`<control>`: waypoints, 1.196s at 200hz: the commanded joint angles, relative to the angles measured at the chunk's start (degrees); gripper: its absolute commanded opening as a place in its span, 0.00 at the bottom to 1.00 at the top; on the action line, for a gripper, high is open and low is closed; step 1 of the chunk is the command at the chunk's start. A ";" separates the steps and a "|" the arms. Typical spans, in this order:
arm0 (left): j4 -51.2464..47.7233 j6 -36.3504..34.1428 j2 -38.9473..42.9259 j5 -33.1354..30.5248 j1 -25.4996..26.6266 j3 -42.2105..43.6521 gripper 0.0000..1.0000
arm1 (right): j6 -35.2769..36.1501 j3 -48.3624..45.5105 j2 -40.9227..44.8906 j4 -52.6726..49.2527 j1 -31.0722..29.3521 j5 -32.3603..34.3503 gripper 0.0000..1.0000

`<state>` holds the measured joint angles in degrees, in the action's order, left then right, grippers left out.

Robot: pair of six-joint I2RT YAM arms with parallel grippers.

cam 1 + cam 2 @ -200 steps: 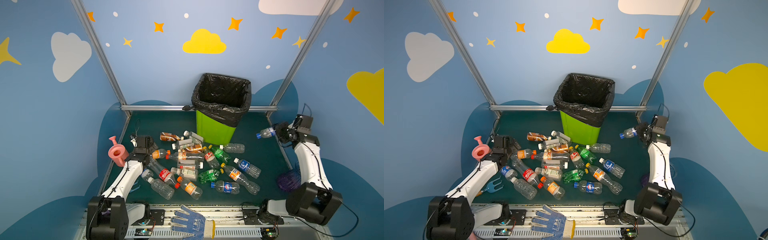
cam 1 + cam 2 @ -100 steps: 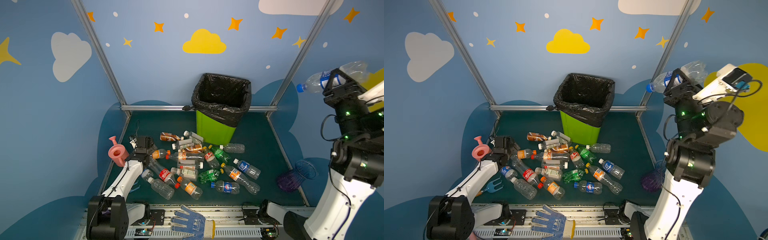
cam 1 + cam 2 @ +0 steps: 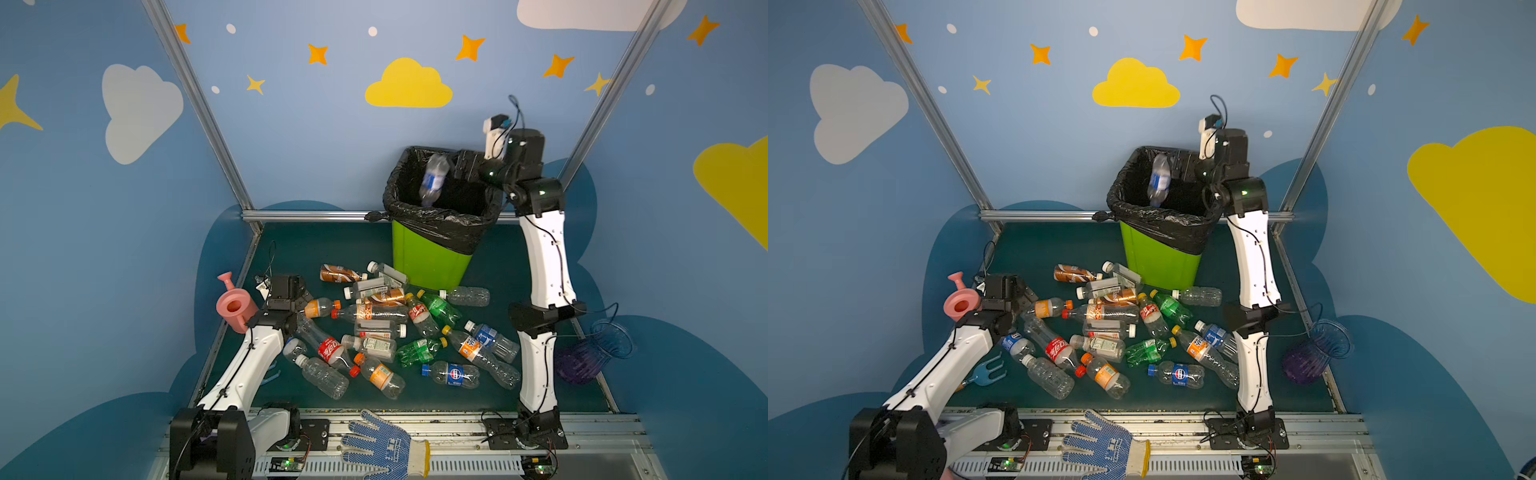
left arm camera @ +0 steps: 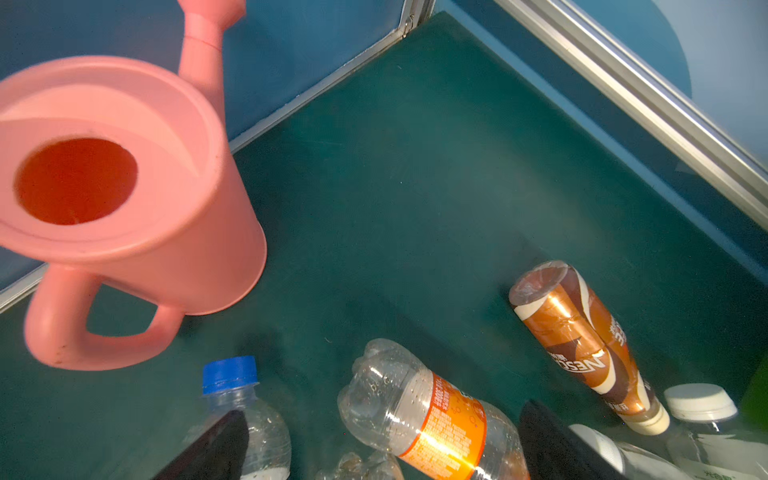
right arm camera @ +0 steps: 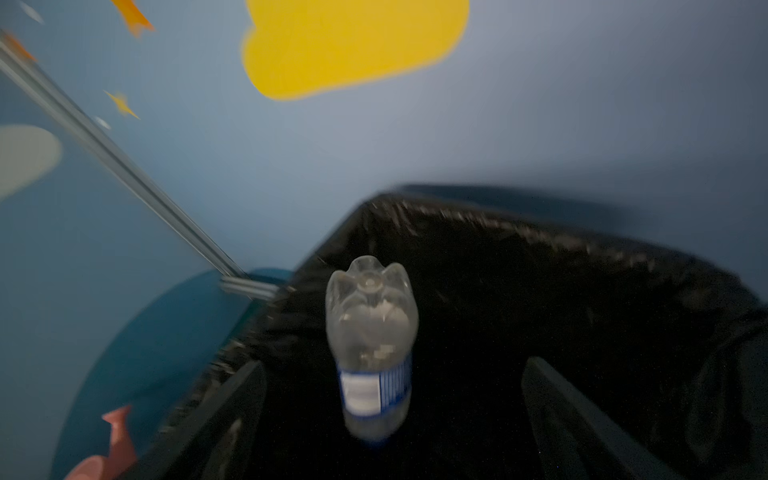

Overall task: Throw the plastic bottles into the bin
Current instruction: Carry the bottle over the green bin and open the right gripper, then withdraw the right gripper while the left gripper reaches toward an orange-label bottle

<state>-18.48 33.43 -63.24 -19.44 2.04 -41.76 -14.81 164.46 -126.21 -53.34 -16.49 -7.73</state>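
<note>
Our right gripper (image 5: 395,363) is spread wide, with 1 blue-labelled bottle (image 3: 432,178) loose in the air over the bin (image 3: 428,257) mouth. Tilted like that, it could clip the bag (image 3: 432,216) rim and bounce out. Our left gripper (image 4: 384,411) gapes above the floor bottles (image 3: 374,328).

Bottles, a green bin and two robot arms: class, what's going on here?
The right arm reaches over the green bin with jaws open; a blue-labelled bottle is loose in mid-air, over the bin's mouth. The left arm hangs with open jaws at the pile of bottles lying on the table, next to the pink watering can.
</note>
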 commanded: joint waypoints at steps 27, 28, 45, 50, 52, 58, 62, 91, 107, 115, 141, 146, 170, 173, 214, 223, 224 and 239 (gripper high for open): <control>-0.93 -1.78 4.87 -1.36 -0.07 1.81 1.00 | 0.88 -46.70 49.85 32.13 1.84 7.17 0.98; -0.98 -1.83 4.97 -1.42 -0.05 1.83 1.00 | 1.04 -46.87 50.28 31.45 1.89 7.26 0.98; -2.15 -1.86 6.30 -1.65 -0.01 1.59 1.00 | 2.88 -50.32 53.69 27.83 2.77 7.41 0.98; -2.48 -1.73 6.66 -1.59 -0.02 1.59 1.00 | 3.16 -51.74 54.61 27.72 3.17 7.46 0.98; -2.60 -1.73 6.78 -1.53 -0.02 1.53 1.00 | 3.20 -53.22 55.31 27.68 3.47 7.61 0.98; -2.74 -1.85 7.24 -1.27 -0.02 1.57 1.00 | 2.94 -56.11 56.82 27.68 4.28 7.63 0.98; -2.82 -2.02 7.52 -0.98 -0.02 1.52 1.00 | 2.58 -58.04 57.84 27.68 5.02 7.59 0.98; -5.21 -2.84 7.93 -0.32 0.15 0.52 1.00 | -3.85 -74.20 64.51 29.79 12.46 2.54 0.98; -7.87 -2.47 7.62 -1.12 0.31 -0.67 1.00 | -7.73 -82.07 66.44 29.55 16.44 -0.76 0.98; -8.74 -2.09 7.51 -1.13 0.29 -0.95 1.00 | -9.44 -86.14 67.15 29.65 17.93 -2.11 0.98; -10.00 1.10 5.88 1.80 0.31 -1.77 1.00 | -13.95 -98.39 69.17 30.99 20.46 -6.60 0.98; -10.48 2.20 5.05 2.59 0.30 -1.98 1.00 | -14.50 -100.45 69.57 31.46 20.81 -7.21 0.98; -11.51 7.21 1.07 7.58 0.33 -3.74 1.00 | -15.97 -106.44 70.86 30.71 22.35 -8.72 0.98; -11.49 7.75 0.58 8.02 0.34 -3.89 1.00 | -16.08 -107.17 71.03 30.69 22.50 -8.90 0.98; -8.63 12.65 -3.81 13.07 0.37 -4.80 1.00 | -16.90 -113.50 73.47 30.74 25.01 -9.51 0.98; -8.58 13.63 -4.74 13.82 0.42 -5.07 1.00 | -16.92 -114.28 73.61 30.82 25.93 -9.96 0.98; -8.58 13.74 -4.85 13.91 0.42 -5.08 1.00 | -16.92 -114.28 73.61 30.82 25.93 -9.96 0.98; -8.36 14.68 -6.19 14.93 0.51 -5.42 1.00 | -16.93 -114.97 73.75 30.71 27.19 -10.61 0.98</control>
<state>-27.16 44.38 -67.64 -7.86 2.33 -45.43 -30.98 51.09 -52.58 -23.31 9.06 -16.56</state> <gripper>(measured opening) 0.998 0.980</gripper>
